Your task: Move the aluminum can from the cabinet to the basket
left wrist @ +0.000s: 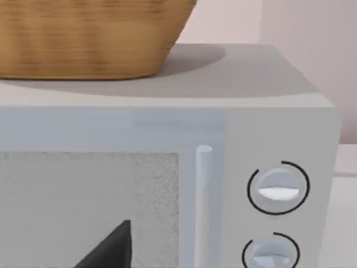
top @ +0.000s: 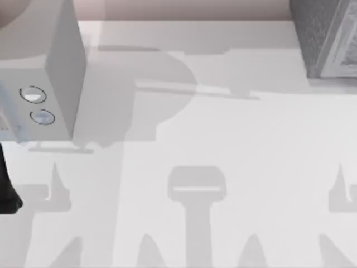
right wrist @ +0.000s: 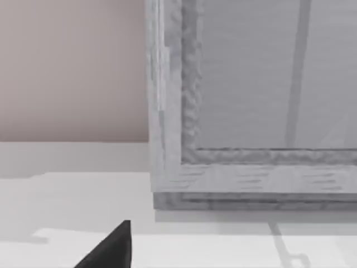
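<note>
The aluminum can is hidden. A woven tan basket (left wrist: 83,39) stands on top of a grey microwave (left wrist: 167,128), which sits at the table's far left (top: 50,61). The grey cabinet (top: 326,39) stands at the back right, and its front panel (right wrist: 251,84) looks shut. My left gripper (left wrist: 109,248) is close in front of the microwave door, below the basket. Part of the left arm (top: 6,184) is at the left edge of the table. My right gripper (right wrist: 109,248) hangs low over the table, a short way in front of the cabinet's near corner.
The microwave has a vertical door handle (left wrist: 203,206) and two round knobs (left wrist: 278,188) (top: 32,95) on its front. The white table (top: 223,139) stretches between microwave and cabinet, with only arm shadows on it. A pale wall runs behind.
</note>
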Available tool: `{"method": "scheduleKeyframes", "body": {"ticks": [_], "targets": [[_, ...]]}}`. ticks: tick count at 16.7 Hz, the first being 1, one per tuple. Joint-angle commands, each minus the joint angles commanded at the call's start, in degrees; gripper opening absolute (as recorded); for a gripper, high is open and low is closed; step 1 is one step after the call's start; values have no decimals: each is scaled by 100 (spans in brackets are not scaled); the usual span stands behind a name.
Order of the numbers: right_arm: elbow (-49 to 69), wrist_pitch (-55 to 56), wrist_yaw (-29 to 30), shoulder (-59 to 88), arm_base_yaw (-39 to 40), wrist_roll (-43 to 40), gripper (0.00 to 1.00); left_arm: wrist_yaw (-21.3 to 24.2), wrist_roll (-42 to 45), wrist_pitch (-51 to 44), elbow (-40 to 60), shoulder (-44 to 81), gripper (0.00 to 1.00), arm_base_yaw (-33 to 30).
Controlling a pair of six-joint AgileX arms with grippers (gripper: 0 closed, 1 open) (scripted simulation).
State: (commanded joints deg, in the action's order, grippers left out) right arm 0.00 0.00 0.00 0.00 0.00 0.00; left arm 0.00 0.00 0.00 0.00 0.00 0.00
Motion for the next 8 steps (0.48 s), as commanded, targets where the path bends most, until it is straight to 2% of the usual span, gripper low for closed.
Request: {"method": "scheduleKeyframes", "body": {"ticks": [4, 8], "targets": [[181, -49, 23, 157, 22, 2, 100, 0, 0, 0, 0, 0, 100, 0], [1257, -326, 154, 1037, 144, 12, 100, 0, 0, 0, 0, 0, 100, 0]]}}
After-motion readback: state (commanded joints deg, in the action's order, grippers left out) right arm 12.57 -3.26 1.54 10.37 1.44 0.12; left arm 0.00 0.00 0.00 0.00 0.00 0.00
